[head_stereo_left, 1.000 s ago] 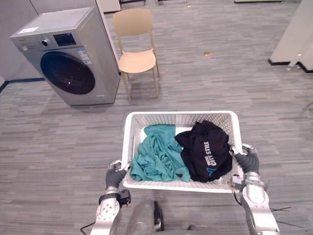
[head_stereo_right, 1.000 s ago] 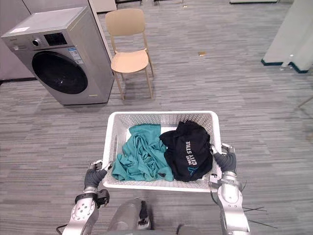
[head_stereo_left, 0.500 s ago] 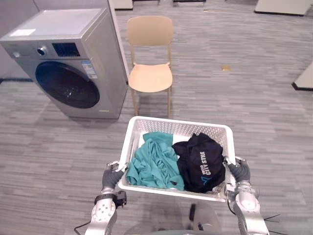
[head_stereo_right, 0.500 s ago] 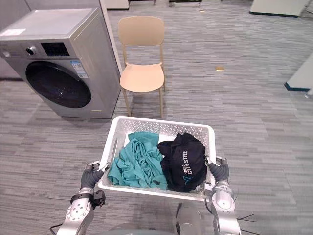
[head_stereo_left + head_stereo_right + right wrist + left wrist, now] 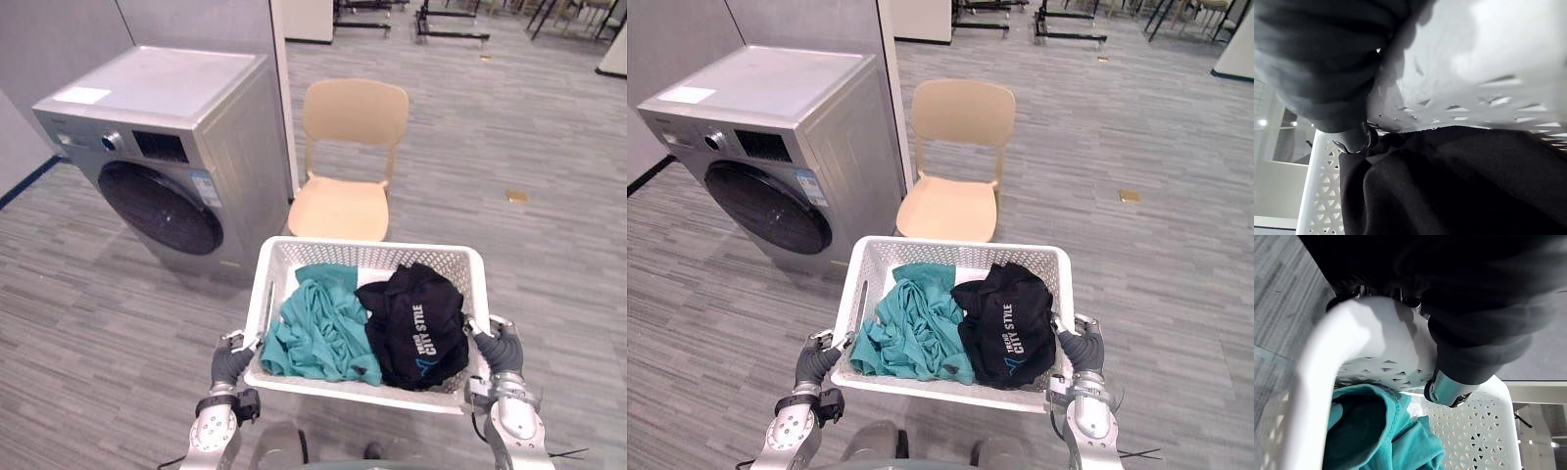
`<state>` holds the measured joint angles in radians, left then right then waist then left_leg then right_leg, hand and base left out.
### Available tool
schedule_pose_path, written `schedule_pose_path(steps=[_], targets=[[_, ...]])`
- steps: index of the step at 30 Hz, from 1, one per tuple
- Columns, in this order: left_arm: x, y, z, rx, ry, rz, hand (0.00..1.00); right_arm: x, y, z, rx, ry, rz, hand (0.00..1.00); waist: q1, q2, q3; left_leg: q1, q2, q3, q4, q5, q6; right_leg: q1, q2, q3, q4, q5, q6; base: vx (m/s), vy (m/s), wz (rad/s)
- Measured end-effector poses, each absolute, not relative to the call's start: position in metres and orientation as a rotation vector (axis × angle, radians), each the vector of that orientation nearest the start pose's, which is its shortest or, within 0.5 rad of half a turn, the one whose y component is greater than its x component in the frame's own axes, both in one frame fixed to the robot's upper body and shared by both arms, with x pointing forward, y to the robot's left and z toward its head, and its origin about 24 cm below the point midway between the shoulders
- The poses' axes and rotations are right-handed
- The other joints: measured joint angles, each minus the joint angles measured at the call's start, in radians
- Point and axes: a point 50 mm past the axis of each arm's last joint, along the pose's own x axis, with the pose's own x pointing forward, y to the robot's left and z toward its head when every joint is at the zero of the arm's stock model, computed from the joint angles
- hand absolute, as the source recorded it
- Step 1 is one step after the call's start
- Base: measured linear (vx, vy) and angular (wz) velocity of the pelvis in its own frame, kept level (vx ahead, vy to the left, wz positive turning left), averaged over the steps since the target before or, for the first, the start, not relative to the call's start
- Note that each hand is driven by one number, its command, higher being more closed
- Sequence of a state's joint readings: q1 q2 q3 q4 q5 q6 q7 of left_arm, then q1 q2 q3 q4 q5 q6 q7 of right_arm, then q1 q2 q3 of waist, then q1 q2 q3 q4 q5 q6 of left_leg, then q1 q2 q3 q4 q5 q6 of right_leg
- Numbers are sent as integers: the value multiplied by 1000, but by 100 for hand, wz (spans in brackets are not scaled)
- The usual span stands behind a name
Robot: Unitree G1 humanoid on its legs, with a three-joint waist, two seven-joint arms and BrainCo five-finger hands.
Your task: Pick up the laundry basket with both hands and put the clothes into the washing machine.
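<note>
1. Left eye view: the white laundry basket [image 5: 364, 249] was held off the grey floor [image 5: 88, 323], level, with a hand at each short end. The left hand [image 5: 231, 361] gripped the left rim and the right hand [image 5: 501, 351] the right rim. Inside, a teal garment [image 5: 318, 333] lay on the left and a black garment [image 5: 419, 329] on the right, touching along the middle and lying below the rim.

2. Right eye view: the washing machine [image 5: 774, 108] stood ahead and to the left, its round dark door [image 5: 769, 208] closed and facing the robot's left front. A beige chair [image 5: 950, 201] stood just beside the machine's right side, straight ahead. The basket's far rim overlapped the front edge of the chair's seat in this view. Bare floor lay open before the machine's door and wide to the right of the chair.

3. Left wrist view: the left hand's thumb [image 5: 1447, 391] hooked over the basket's thick rounded rim onto the perforated inner wall. Its fingers wrapped the outer side, so the hand was clamped on the basket. The teal cloth lay just below the thumb, not touching it.

4. Right wrist view: the right hand's thumb [image 5: 1352, 139] curled over the rim against the inner wall, clamping that end likewise. The black garment pressed close beside the thumb.
</note>
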<state>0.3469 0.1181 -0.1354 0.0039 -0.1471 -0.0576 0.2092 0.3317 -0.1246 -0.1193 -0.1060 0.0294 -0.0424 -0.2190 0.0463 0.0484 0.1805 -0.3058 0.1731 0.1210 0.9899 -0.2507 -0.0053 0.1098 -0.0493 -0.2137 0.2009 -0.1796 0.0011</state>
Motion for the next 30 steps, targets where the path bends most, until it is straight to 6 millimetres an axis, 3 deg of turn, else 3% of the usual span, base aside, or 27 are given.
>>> schedule_pose_path(steps=[1, 2, 3, 4, 5, 7, 8, 9, 10, 11, 13, 15, 17, 18, 19, 22, 24, 25, 26, 27, 29, 30], targets=[[169, 169, -26, -20, 298, 170, 100, 178, -229, 9, -147, 155, -401, 100, 1, -2, 1, -35, -24, -12, -190, 0, -8, 35, -29, 6, -17, -15, 41, 477, 214, -12], [169, 168, -26, -22, 298, 164, 100, 178, -231, 4, -151, 172, -404, 100, 1, 4, -3, -25, -54, -36, -420, 47, -47, 62, -46, 16, -23, -37, 80, 482, 239, -13], [169, 167, -26, -24, 299, 160, 100, 177, -233, 2, -158, 182, -405, 100, 2, 20, -9, -6, -57, -51, -560, 115, -63, 72, -39, 28, -27, -50, 99, 466, 273, -19], [168, 169, -28, -12, 311, 159, 100, 177, -232, -6, -151, 216, -404, 100, 3, 7, -13, 16, -74, -40, -576, 196, -6, 103, -66, 58, -34, -68, 123, 454, 281, -15], [168, 171, -29, -1, 321, 160, 100, 176, -229, -14, -132, 254, -411, 100, -2, -30, -31, 17, -117, -27, -558, 160, 14, 101, -110, 97, -37, -65, 118, 544, 344, -8], [170, 170, -28, -2, 315, 156, 100, 174, -229, -15, -126, 255, -416, 100, 2, -46, -29, 9, -135, 14, -512, 90, 40, 78, -149, 134, 20, -64, 126, 465, 311, -28], [168, 170, -29, -2, 324, 156, 100, 175, -229, -14, -131, 251, -411, 100, 13, -51, -27, 37, -144, 55, -505, 41, 48, 16, -184, 162, 166, -64, 156, 372, 290, -81], [167, 171, -30, 2, 329, 156, 100, 175, -229, -15, -135, 256, -410, 100, 18, -57, -21, 90, -160, 83, -521, 20, 60, -70, -219, 186, 363, -38, 206, 362, 294, -84], [166, 172, -30, 8, 331, 155, 100, 174, -229, -16, -141, 260, -409, 100, 15, -63, -17, 129, -173, 92, -538, 10, 65, -117, -234, 195, 483, -17, 229, 339, 224, -45], [166, 174, -30, 17, 333, 155, 100, 172, -226, -19, -135, 273, -413, 100, -14, -66, -13, 220, -191, 98, -590, -5, 75, -200, -238, 178, 691, -39, 193, 333, 188, -15], [166, 176, -30, 29, 330, 151, 100, 173, -225, -18, -134, 271, -412, 100, -34, -62, -12, 290, -196, 104, -651, -6, 76, -269, -225, 114, 721, -63, 159, 341, 142, -8], [171, 176, -28, 34, 316, 143, 100, 173, -225, -17, -133, 262, -413, 100, -38, -65, -14, 347, -196, 116, -714, -6, 75, -364, -190, 33, 603, -87, 121, 316, 79, -12], [173, 176, -31, 39, 325, 140, 100, 173, -225, -17, -133, 260, -414, 100, -46, -68, -15, 370, -196, 115, -737, -9, 68, -397, -148, 20, 451, -79, 105, 301, 10, 8], [174, 176, -35, 44, 343, 138, 100, 173, -225, -18, -135, 263, -413, 100, -57, -74, -18, 386, -202, 105, -740, -17, 54, -394, -110, 26, 306, -22, 75, 371, -26, 37], [174, 175, -40, 45, 361, 137, 100, 172, -225, -20, -136, 271, -413, 100, -69, -79, -19, 400, -216, 83, -733, -29, 37, -388, -92, 49, 250, 89, 26, 467, -55, 41], [175, 169, -43, 54, 369, 125, 100, 173, -231, -22, -166, 288, -412, 100, -67, -27, -33, 416, -181, 36, -728, -31, 29, -347, -70, 24, 224, 80, 18, 357, -72, 7], [176, 169, -42, 54, 366, 127, 100, 172, -229, -22, -159, 289, -415, 100, -72, -26, -31, 402, -169, 21, -661, -28, 24, -309, -63, 12, 202, 52, 21, 278, -93, 18], [175, 168, -42, 49, 368, 128, 100, 170, -230, -20, -163, 284, -419, 100, -72, -23, -28, 355, -152, 25, -513, -25, 19, -269, -62, 0, 185, 36, 23, 247, -83, 21], [175, 167, -43, 40, 368, 132, 100, 167, -230, -15, -167, 267, -425, 100, -66, -19, -23, 293, -124, 46, -339, 7, -33, -232, -61, -2, 171, 24, 17, 288, -57, 13], [174, 167, -43, 34, 369, 136, 100, 166, -230, -12, -169, 254, -427, 100, -57, -30, -14, 250, -101, 62, -253, 12, -55, -210, -61, -1, 159, 18, 11, 176, 6, -6], [175, 165, -40, 22, 354, 139, 100, 167, -230, -3, -172, 213, -442, 100, -31, -24, -15, 171, -37, 70, -163, -35, -19, -163, -58, 9, 123, 5, 10, 222, 51, -17], [177, 165, -38, 21, 337, 141, 100, 170, -230, 0, -172, 194, -442, 100, -28, -25, -15, 137, -30, 50, -209, -57, -27, -153, -62, 13, 110, 5, 16, 191, 71, -9]])
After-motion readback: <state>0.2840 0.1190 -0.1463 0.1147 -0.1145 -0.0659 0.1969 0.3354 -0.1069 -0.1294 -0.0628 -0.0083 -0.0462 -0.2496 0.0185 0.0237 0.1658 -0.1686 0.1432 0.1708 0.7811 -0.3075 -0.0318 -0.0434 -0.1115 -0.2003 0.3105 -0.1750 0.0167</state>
